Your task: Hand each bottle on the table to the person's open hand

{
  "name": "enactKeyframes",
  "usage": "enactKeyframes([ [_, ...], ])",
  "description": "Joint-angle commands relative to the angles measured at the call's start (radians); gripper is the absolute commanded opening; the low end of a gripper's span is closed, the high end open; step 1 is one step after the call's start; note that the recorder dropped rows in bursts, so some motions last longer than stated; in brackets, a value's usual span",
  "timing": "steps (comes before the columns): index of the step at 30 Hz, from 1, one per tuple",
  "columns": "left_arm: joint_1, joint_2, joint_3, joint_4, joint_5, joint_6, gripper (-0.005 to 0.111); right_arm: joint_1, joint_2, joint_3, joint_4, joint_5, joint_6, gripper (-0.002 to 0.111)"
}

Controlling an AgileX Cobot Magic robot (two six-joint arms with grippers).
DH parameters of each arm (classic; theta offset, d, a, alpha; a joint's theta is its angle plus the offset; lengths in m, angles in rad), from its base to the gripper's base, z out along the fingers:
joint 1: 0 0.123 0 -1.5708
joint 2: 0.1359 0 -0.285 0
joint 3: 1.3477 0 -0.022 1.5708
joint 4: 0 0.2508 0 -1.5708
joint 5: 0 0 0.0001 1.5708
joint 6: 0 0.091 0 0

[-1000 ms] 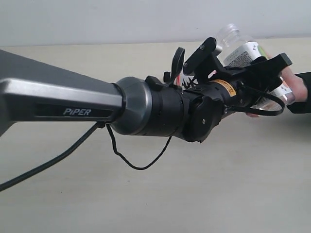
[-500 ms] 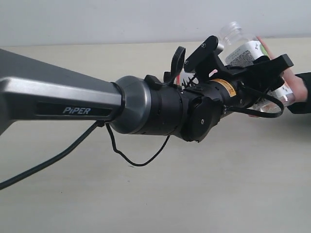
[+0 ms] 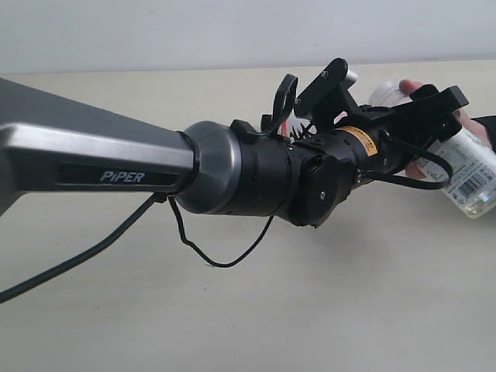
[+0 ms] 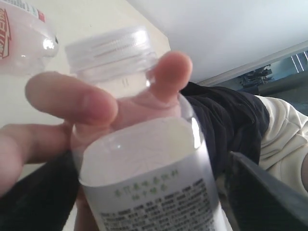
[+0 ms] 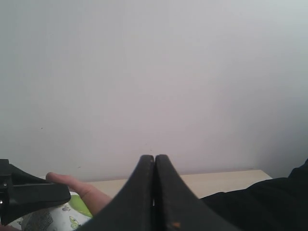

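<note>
- In the exterior view, the left gripper [image 3: 401, 80] has its jaws apart. The bottle [image 3: 469, 174] lies tilted in the person's hand [image 3: 408, 85], above the surface [image 3: 310, 310].
- In the left wrist view, the person's fingers [image 4: 72, 98] wrap this white-capped bottle. A second bottle [image 4: 19, 33] with red print shows behind it, so I judge this handover is nearly done and at least one more is left.
- In the right wrist view, the right gripper [image 5: 154, 192] has its jaws pressed together, with nothing between them.
</note>
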Motion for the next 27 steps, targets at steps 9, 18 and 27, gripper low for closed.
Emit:
enactKeyframes([
  [9,0.004,-0.015,-0.001,0.016,-0.003,-0.002,0.079,-0.005,-0.005,0.004,-0.002,-0.002,-0.003,0.000],
  [18,0.014,-0.138,-0.001,0.107,0.058,-0.002,0.078,-0.005,-0.005,0.004,-0.002,-0.002,-0.003,0.000],
  [27,0.095,-0.352,-0.001,0.233,0.435,0.030,0.030,-0.005,-0.005,0.004,0.003,-0.002,-0.003,0.000],
])
